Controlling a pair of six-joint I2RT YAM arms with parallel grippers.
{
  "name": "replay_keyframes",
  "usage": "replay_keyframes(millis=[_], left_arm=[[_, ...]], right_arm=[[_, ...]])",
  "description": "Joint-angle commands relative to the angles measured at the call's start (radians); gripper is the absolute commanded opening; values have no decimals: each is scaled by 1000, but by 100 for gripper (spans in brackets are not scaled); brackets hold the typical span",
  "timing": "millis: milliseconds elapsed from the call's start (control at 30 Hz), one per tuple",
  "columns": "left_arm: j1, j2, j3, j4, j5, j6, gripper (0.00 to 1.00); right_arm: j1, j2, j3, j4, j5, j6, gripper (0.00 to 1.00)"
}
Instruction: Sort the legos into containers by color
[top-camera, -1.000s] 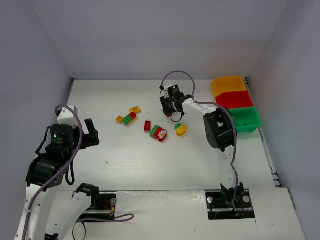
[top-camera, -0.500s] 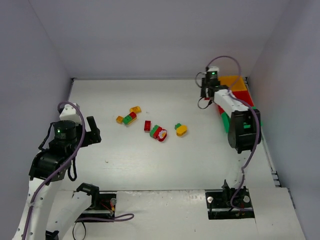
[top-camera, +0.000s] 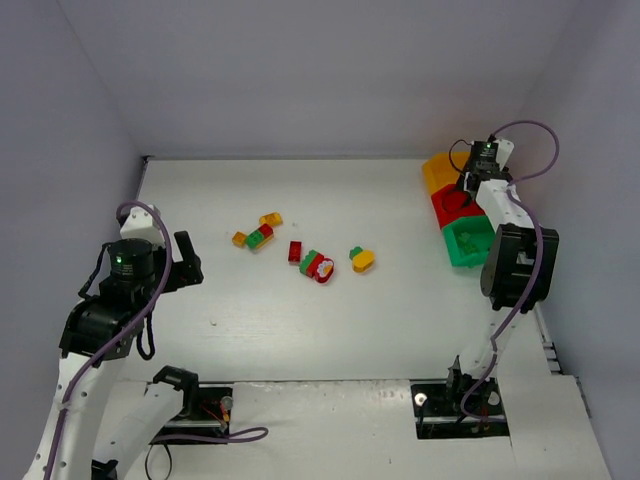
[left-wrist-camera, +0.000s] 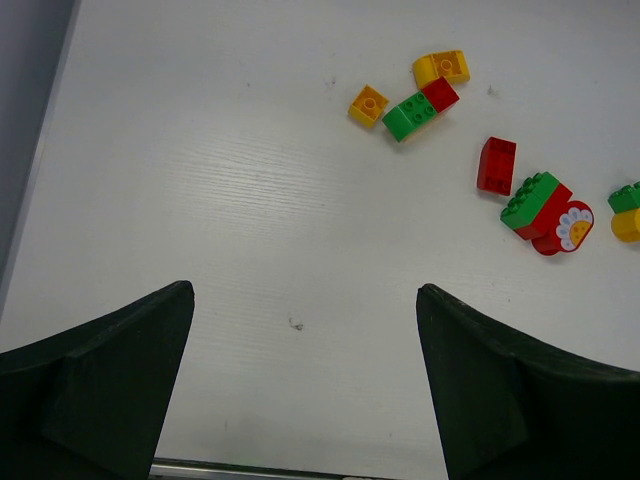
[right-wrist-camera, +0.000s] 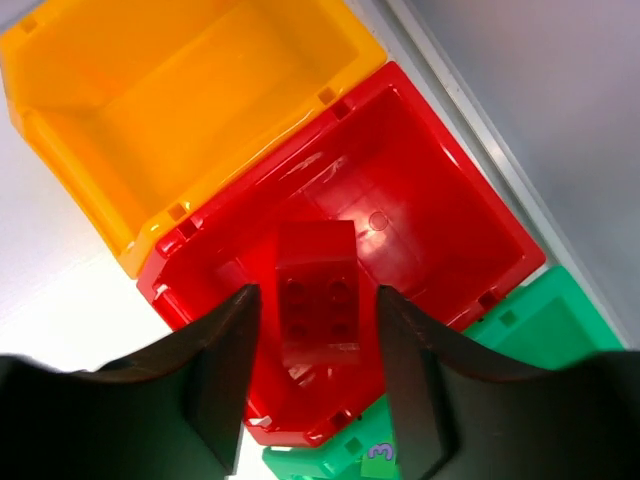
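My right gripper (right-wrist-camera: 318, 296) hovers over the red container (right-wrist-camera: 440, 160) with its jaws parted. A red lego (right-wrist-camera: 318, 285) lies loose between the fingers, with a gap on each side, inside that bin. The yellow-orange container (right-wrist-camera: 180, 100) and the green container (right-wrist-camera: 545, 320) flank it. In the top view the right gripper (top-camera: 470, 190) is above the row of bins at the far right. My left gripper (left-wrist-camera: 305, 300) is open and empty over bare table. Loose legos lie mid-table: a yellow one (left-wrist-camera: 442, 67), a green-red pair (left-wrist-camera: 420, 108), a red one (left-wrist-camera: 496, 164) and a green-red cluster (left-wrist-camera: 545, 205).
A small yellow brick (top-camera: 239, 239) and a green-yellow pair (top-camera: 361, 259) also lie on the white table (top-camera: 380, 320). Grey walls close in the left, back and right sides. The right wall runs just behind the bins.
The right arm swung from mid-table to the bins at the far right, carrying the red lego. Its jaws have opened, and the brick now sits free in the red container. The left arm barely moved.
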Motion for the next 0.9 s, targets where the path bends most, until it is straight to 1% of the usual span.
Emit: replay_keyframes(millis=[0,67,167,300,333,400,433,533,567,600,633,733,767,833,867], left_arm=[[-4,20,32,54,10,-8,85],[-4,18,30,54,8,-8,86],[-4,17,26,55,10,-6,86],[-4,20,21,63,10,-6,86],[-4,21,20,66,11,-6,85],[-4,26,20,71,14,-6,86],[-4,27,21,71,16,-6,85],[-4,33,24,68,17,-5,86],[-4,32,26,66,19,-5,86],[-4,34,24,65,19,-5,85],[-4,30,26,60,19,-5,85],[-4,24,27,49,19,-3,86],[-4,23,29,46,17,-1,86],[-4,18,30,32,16,0,85],[-4,15,32,28,14,2,86]], right_arm=[[-4,-10,59,8,-10,11,52],[-4,-20,59,6,-23,9,60],[12,-48,52,5,-44,-1,66],[85,-106,31,-9,-95,-9,65],[142,-116,25,-9,-108,-12,65],[214,-135,10,-11,-133,-3,65],[281,-137,5,-12,-154,5,65],[384,-136,0,-12,-171,43,66],[451,-123,8,-12,-177,51,66],[484,-114,14,-12,-182,58,66],[545,-103,20,-11,-185,77,67],[630,-51,52,-12,-187,115,69],[683,-22,59,-12,-176,123,70],[733,8,91,-12,-161,137,70],[777,41,101,-12,-139,143,70]])
